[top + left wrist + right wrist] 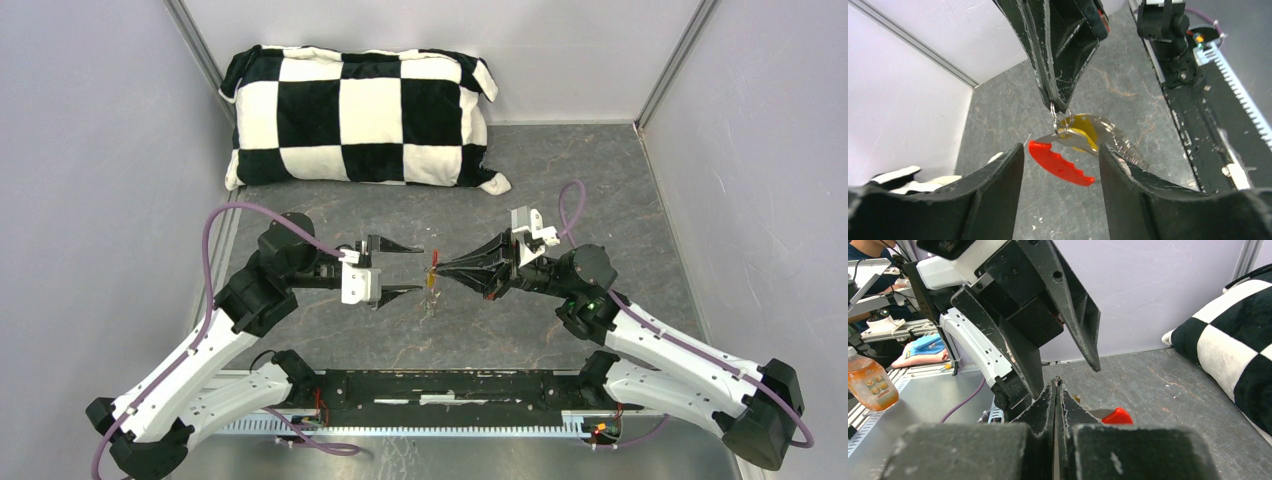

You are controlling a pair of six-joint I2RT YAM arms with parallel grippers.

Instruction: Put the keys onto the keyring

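Observation:
My right gripper is shut on the keyring, a thin metal loop pinched at its fingertips and held above the table. From the loop hang a red key with a toothed edge and a key with a yellow head, its silver blade slanting right. My left gripper faces them, open, its fingers on either side of the red key without touching it. In the top view the left gripper sits just left of the hanging bunch. The right wrist view shows the red key, some silver metal and a bit of yellow beside the shut jaws.
A black-and-white checkered pillow lies at the back of the grey table. The arms' black base rail runs along the near edge. Grey walls close in left and right. An orange bottle stands off the table.

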